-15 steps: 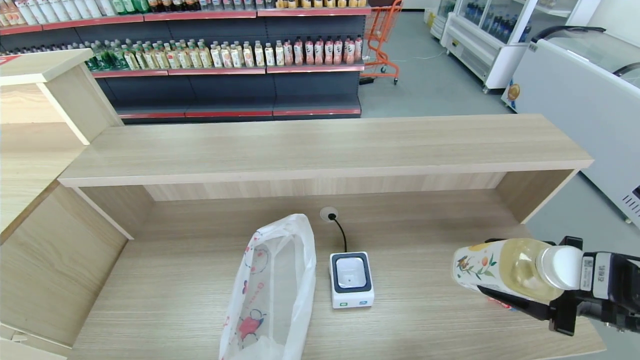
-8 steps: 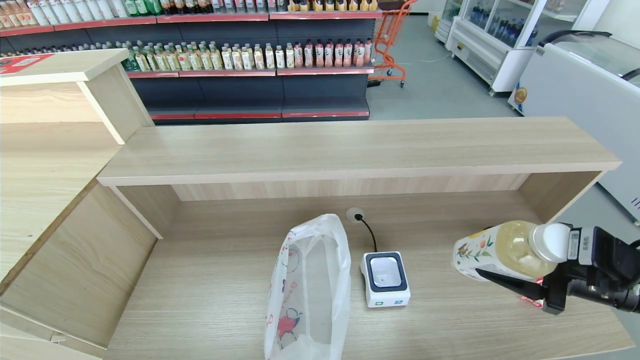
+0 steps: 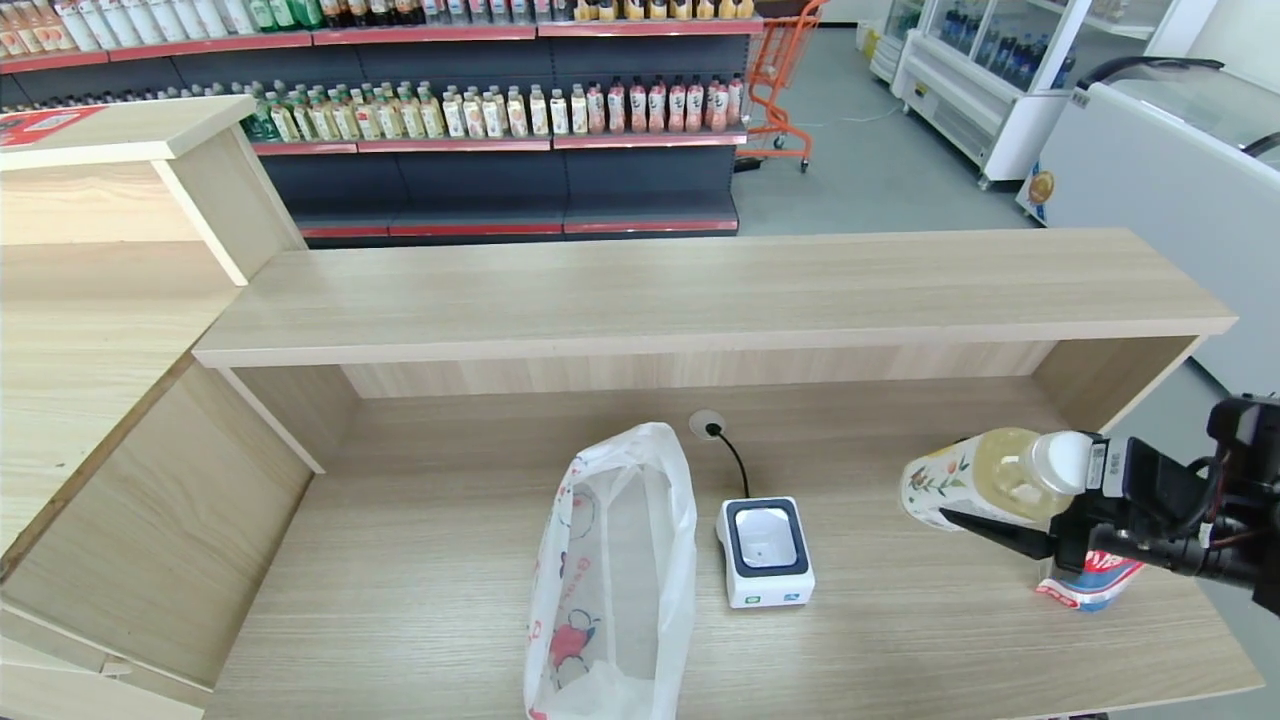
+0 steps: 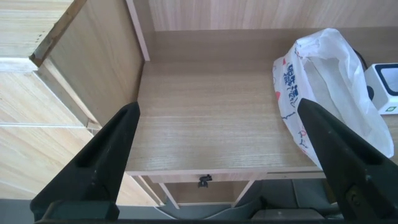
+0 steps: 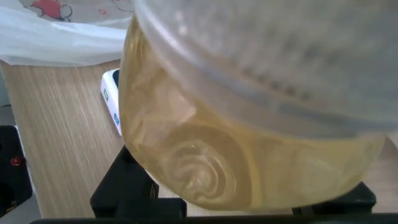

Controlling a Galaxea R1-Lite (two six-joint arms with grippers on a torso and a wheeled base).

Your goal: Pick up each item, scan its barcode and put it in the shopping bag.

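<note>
My right gripper (image 3: 965, 497) is shut on a bottle of pale yellow drink (image 3: 985, 478) with a white cap and a flowered label. It holds the bottle on its side above the right part of the counter, base toward the scanner. The bottle (image 5: 249, 124) looms close in the right wrist view. The white scanner (image 3: 765, 538) sits mid-counter, window up, with the white plastic shopping bag (image 3: 612, 570) standing open just left of it. My left gripper (image 4: 217, 124) hangs open over the counter's near left edge, with the bag (image 4: 323, 87) off to one side.
A red, white and blue packet (image 3: 1090, 582) lies on the counter under my right arm. A raised wooden shelf (image 3: 700, 290) runs along the back of the counter, with side walls at both ends. The scanner's black cable (image 3: 735, 462) leads to a hole behind it.
The head camera has shifted. My right gripper has carried the bottle left toward the scanner and a little farther back. The packet under the arm now shows more.
</note>
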